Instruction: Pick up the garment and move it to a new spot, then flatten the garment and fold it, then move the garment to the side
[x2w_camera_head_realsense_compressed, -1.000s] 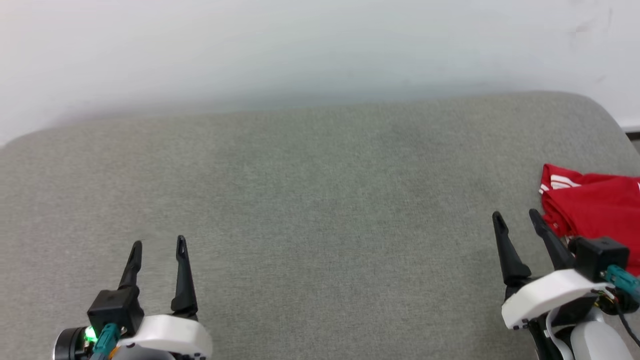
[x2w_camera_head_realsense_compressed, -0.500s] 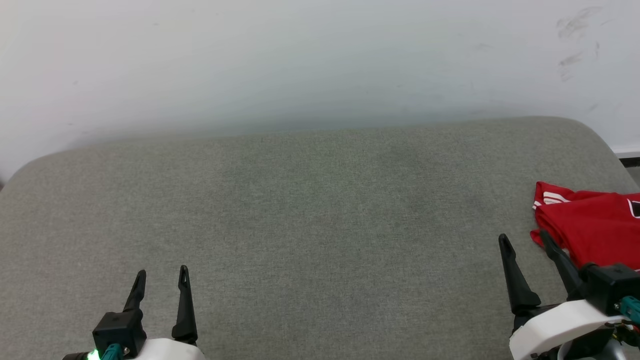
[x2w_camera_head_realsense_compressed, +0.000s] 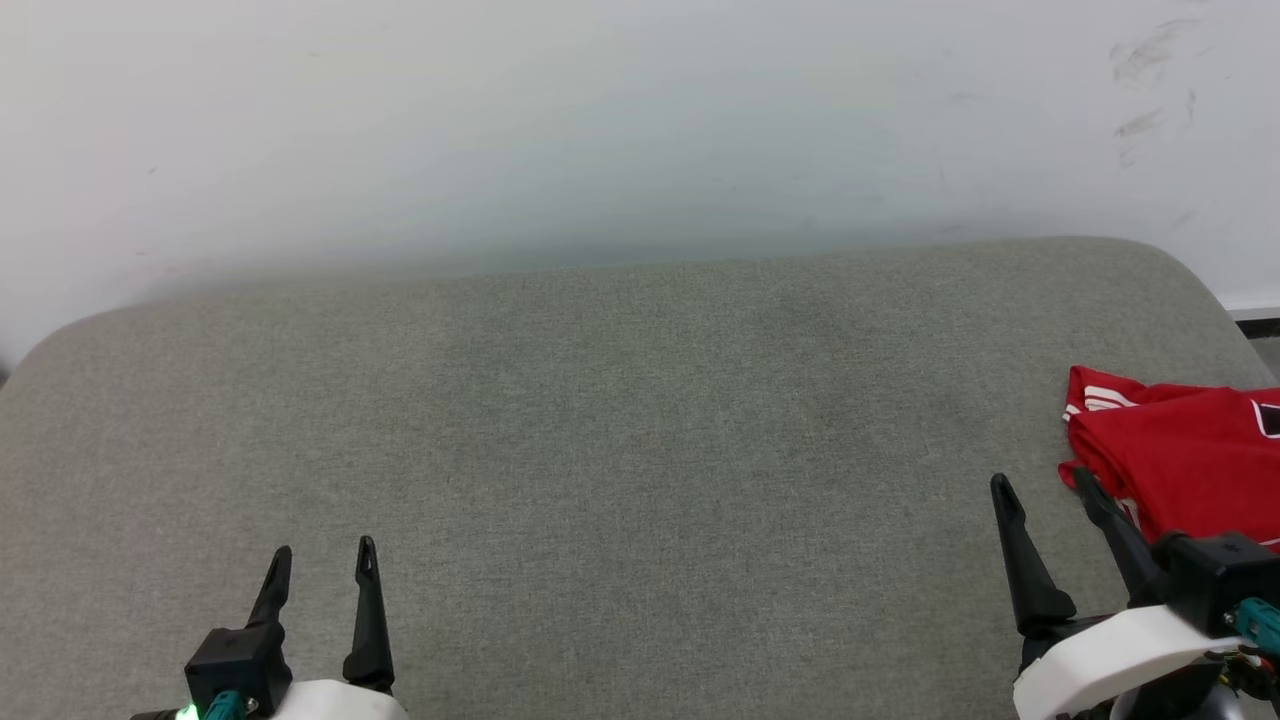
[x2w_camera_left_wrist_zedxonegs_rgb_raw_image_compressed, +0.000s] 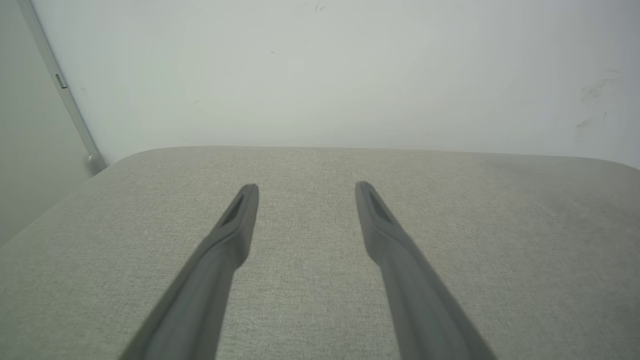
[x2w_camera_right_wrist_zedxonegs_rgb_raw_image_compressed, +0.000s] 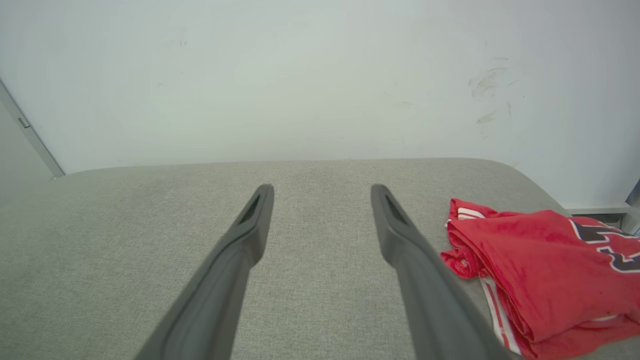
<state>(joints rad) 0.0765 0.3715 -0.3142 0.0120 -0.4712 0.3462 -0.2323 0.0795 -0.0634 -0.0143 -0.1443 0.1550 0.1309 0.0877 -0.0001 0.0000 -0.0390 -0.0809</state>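
Note:
The garment (x2w_camera_head_realsense_compressed: 1185, 470), a red shirt with striped trim and black lettering, lies folded at the right edge of the grey cushion (x2w_camera_head_realsense_compressed: 620, 430). In the right wrist view the garment (x2w_camera_right_wrist_zedxonegs_rgb_raw_image_compressed: 540, 270) sits just right of the right finger. My right gripper (x2w_camera_head_realsense_compressed: 1040, 485) is open at the lower right, its right fingertip close beside the shirt's left edge, nothing between the fingers. At the lower left my left gripper (x2w_camera_head_realsense_compressed: 322, 555) stands open over bare fabric, far from the shirt. In its wrist view the left gripper (x2w_camera_left_wrist_zedxonegs_rgb_raw_image_compressed: 306, 189) holds nothing.
A pale wall (x2w_camera_head_realsense_compressed: 600, 120) rises right behind the cushion, with scuff marks at its upper right. The cushion's rounded corners fall off at far left and far right. A grey vertical strip (x2w_camera_left_wrist_zedxonegs_rgb_raw_image_compressed: 65, 95) runs down the wall at the left.
The head camera tilted up, so the whole picture slid down between one second ago and half a second ago. Since then little differs; both grippers stay open and the shirt lies still.

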